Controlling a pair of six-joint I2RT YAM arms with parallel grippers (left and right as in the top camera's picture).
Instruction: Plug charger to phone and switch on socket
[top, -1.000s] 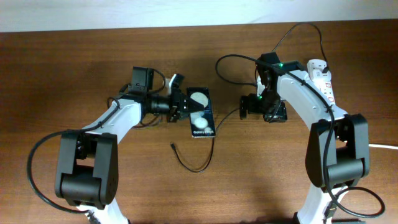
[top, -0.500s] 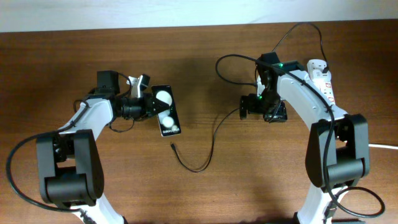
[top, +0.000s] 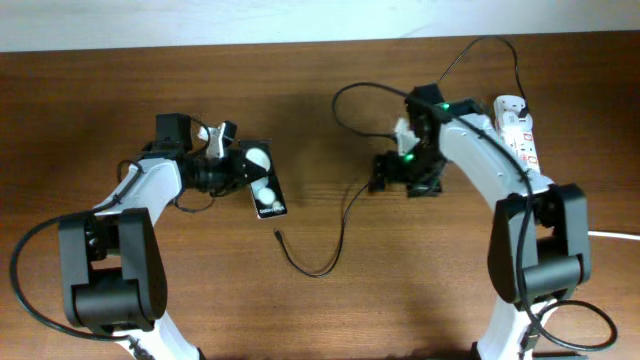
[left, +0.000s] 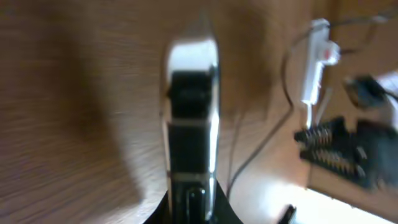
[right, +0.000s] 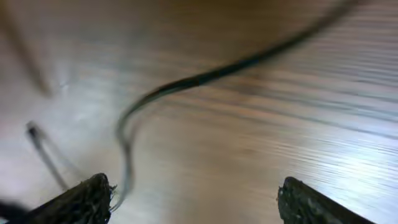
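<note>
The left gripper (top: 238, 172) clamps the glossy black rectangular phone (top: 267, 190), whose lower end faces the thin black charger cable (top: 345, 215) and its connector tip (top: 276, 236) toward the worktop's (top: 400, 300) front edge; the right gripper (top: 380, 184), spread wide and empty, is farther.

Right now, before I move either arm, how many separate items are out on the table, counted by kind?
phone: 1
black charger cable: 1
white power strip: 1
Total: 3
</note>
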